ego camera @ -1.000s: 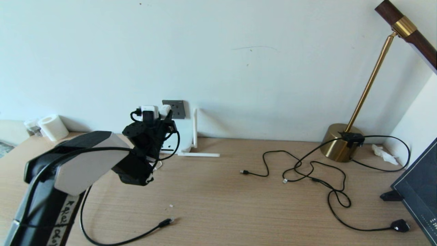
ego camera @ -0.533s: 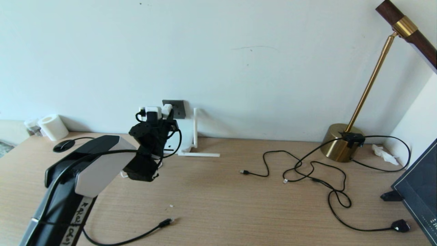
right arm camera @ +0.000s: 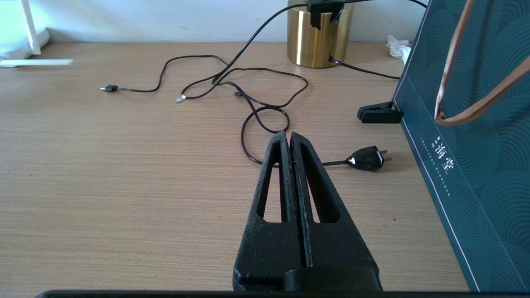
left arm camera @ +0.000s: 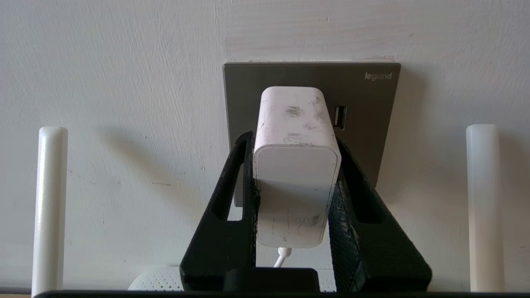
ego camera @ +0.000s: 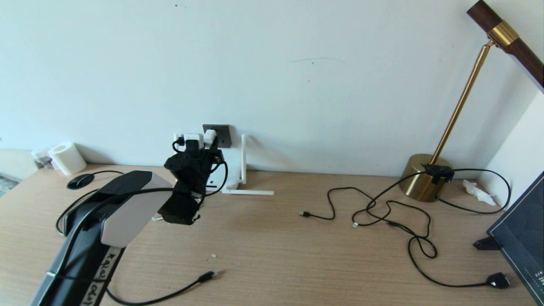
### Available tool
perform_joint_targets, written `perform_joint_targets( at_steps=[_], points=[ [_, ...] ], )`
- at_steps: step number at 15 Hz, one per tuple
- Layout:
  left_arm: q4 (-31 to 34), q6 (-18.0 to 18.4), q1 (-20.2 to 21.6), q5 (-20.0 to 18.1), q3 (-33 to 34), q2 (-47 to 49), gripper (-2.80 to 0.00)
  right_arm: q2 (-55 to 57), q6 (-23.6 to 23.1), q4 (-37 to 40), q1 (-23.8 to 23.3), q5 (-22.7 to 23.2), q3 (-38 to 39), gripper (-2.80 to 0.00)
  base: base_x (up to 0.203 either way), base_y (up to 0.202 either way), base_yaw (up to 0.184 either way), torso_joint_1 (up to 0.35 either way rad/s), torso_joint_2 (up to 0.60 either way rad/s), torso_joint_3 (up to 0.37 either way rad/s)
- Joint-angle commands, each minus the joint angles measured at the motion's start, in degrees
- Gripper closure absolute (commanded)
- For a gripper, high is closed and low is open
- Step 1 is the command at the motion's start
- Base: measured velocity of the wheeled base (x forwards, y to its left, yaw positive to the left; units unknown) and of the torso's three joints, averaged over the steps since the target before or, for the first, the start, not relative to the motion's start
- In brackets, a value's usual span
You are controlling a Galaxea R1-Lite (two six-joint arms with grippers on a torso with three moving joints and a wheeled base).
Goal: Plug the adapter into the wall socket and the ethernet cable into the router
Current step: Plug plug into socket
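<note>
My left gripper (left arm camera: 294, 140) is shut on the white adapter (left arm camera: 296, 165), one finger on each side, and the thin white cord hangs from the adapter's near end. The adapter's far end is right at the dark grey wall socket (left arm camera: 364, 107); its pins are hidden. The head view shows the adapter (ego camera: 209, 138) just left of the wall socket (ego camera: 223, 135). The white router (left arm camera: 155, 281) sits below the socket, mostly hidden by my arm, with its antennas (ego camera: 243, 157) showing. The ethernet cable's plug (ego camera: 208, 276) lies on the desk in front. My right gripper (right arm camera: 289, 134) is shut and empty above the desk.
A brass lamp base (ego camera: 423, 176) stands at the back right, with thin black cords (ego camera: 382, 208) tangled in front of it and a black plug (ego camera: 498, 280). A dark bag (ego camera: 522, 229) stands at the right edge. A paper roll (ego camera: 66, 158) is at the back left.
My left arm has reached further toward the wall, carrying the adapter right and closer to the socket. The right arm has not moved.
</note>
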Motion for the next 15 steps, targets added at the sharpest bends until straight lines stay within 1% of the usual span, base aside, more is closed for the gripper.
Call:
perform_joint_targets(
  at_steps=[1, 15],
  points=[
    [0.07, 0.03, 0.01, 0.03, -0.79, 0.42, 0.0, 0.09, 0.01, -0.04, 0.04, 0.0, 0.0, 0.0, 0.0, 0.0, 0.0, 0.0, 0.0, 0.0],
    [-1.01, 0.03, 0.01, 0.12, 0.49, 0.16, 0.0, 0.09, 0.01, -0.04, 0.04, 0.0, 0.0, 0.0, 0.0, 0.0, 0.0, 0.0, 0.0, 0.0]
  ],
)
